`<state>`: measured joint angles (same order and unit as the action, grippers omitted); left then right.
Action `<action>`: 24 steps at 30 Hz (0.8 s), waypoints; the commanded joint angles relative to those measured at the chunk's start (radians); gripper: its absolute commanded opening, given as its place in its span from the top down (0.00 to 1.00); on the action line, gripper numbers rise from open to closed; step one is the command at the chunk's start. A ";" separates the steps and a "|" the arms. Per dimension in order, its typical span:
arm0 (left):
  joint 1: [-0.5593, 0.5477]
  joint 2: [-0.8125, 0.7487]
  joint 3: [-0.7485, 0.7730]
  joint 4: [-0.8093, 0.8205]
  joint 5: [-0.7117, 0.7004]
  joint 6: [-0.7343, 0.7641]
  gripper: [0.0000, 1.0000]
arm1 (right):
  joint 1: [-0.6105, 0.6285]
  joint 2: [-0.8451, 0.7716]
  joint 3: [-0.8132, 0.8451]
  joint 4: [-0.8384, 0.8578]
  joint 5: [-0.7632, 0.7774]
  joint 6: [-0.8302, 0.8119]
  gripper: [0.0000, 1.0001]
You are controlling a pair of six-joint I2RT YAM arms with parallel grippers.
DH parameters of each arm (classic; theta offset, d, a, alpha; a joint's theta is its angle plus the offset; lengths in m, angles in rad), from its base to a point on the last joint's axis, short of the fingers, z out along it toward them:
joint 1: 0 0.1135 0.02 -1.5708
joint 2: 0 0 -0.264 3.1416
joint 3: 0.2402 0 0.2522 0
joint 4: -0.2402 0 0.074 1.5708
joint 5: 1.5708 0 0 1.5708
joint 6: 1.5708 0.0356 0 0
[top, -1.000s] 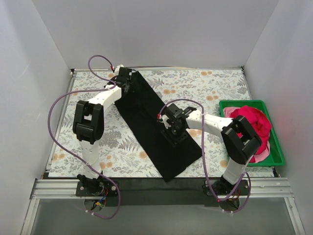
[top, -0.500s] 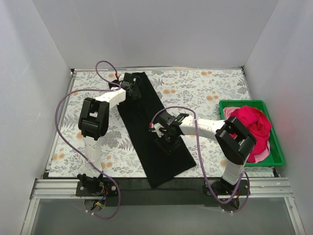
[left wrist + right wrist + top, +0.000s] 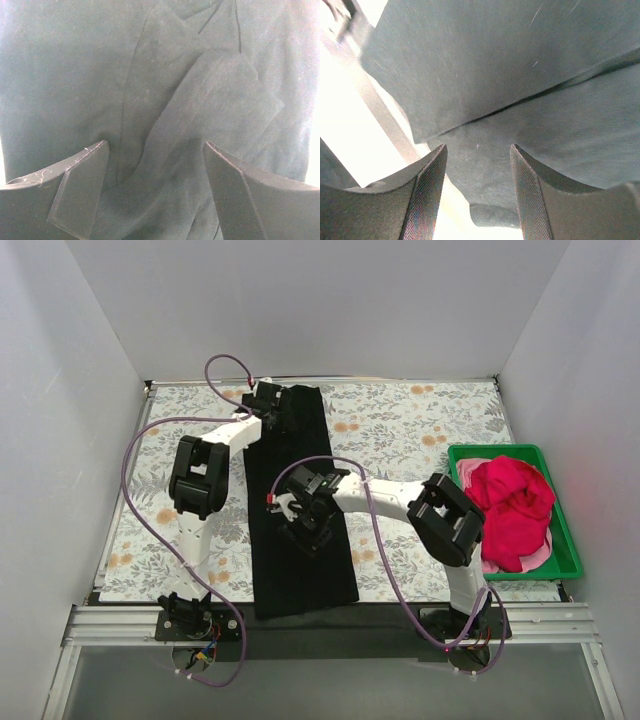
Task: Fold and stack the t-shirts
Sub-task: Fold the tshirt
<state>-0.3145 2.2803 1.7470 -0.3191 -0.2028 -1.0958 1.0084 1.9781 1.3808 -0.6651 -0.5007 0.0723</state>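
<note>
- The plain black cloth t-shirt [image 3: 300, 580], folded into a long narrow strip, lies on the flower-patterned tabletop [image 3: 420, 430]. It runs from the far edge, left of centre, down to the near edge.
- The left gripper [image 3: 272, 412] sits over the strip's far end. Its wrist view shows the fingers spread wide over rumpled black cloth, with nothing clamped.
- The right gripper [image 3: 305, 518] is over the middle of the strip, jaws likewise apart and empty. I cannot tell whether its tips touch the cloth.
- The bright pinkish-red t-shirt [image 3: 515, 500] is heaped unfolded in the green plastic crate [image 3: 567, 550] at the right edge.
- Risks: a pinch at the far end may catch only the top layer, so the fold opens on lifting. The creases there could get pressed in. The near end reaches the table's edge and may slide off if dragged.
</note>
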 commanded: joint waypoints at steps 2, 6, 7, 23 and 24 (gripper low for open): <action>0.006 -0.204 -0.104 0.040 -0.066 0.001 0.29 | -0.115 -0.073 0.113 -0.011 0.028 0.006 0.49; 0.018 -0.346 -0.200 0.022 -0.115 -0.056 0.30 | -0.301 -0.099 0.200 0.005 0.028 -0.011 0.50; 0.020 -0.364 -0.216 0.012 -0.125 -0.064 0.30 | -0.330 -0.096 0.219 0.027 0.025 -0.009 0.50; 0.061 -0.438 -0.414 -0.017 0.075 -0.423 0.48 | -0.611 0.249 0.397 0.754 -0.136 0.501 0.55; 0.071 -0.432 -0.420 -0.009 0.085 -0.465 0.49 | -0.613 0.266 0.406 0.784 -0.139 0.523 0.55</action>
<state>-0.2756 1.8519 1.3460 -0.3351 -0.1509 -1.4208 0.3893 2.2059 1.7287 -0.0830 -0.5949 0.4534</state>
